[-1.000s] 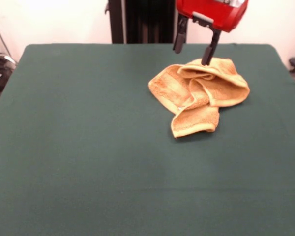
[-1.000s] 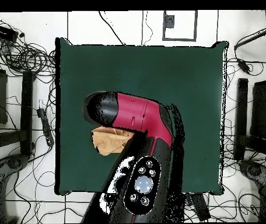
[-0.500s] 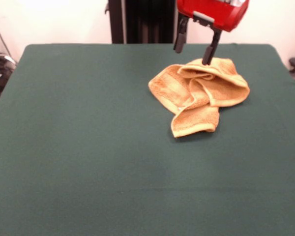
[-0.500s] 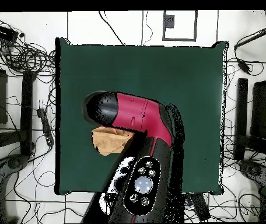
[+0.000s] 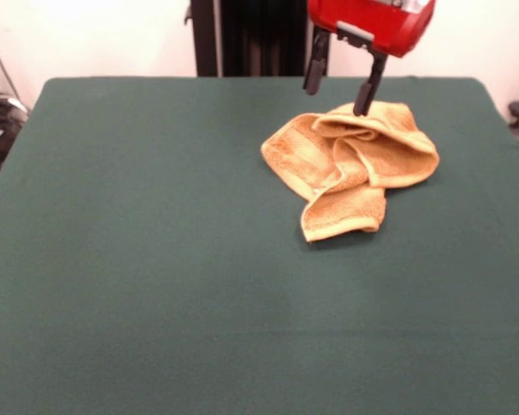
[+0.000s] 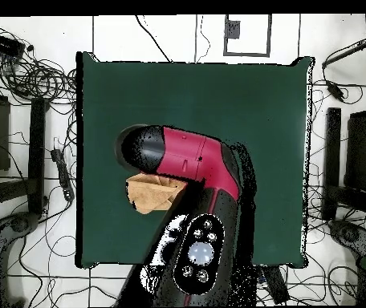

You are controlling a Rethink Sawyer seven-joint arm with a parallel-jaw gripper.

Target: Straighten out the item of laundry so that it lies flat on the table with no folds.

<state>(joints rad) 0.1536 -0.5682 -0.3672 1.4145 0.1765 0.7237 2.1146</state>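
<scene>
The item of laundry is an orange-tan towel, crumpled in folds on the far right part of the table, which is covered in dark green cloth. My gripper hangs open high above the towel, holding nothing, its two black fingers apart. One fingertip overlaps the towel's top fold in the front view. In the overhead view the red and black arm covers most of the towel, and the gripper is hidden under it.
Cables and stands ring the table on the floor in the overhead view. A dark pillar rises behind the table's far edge.
The gripper has stayed at the same height above the towel. The towel has not moved.
</scene>
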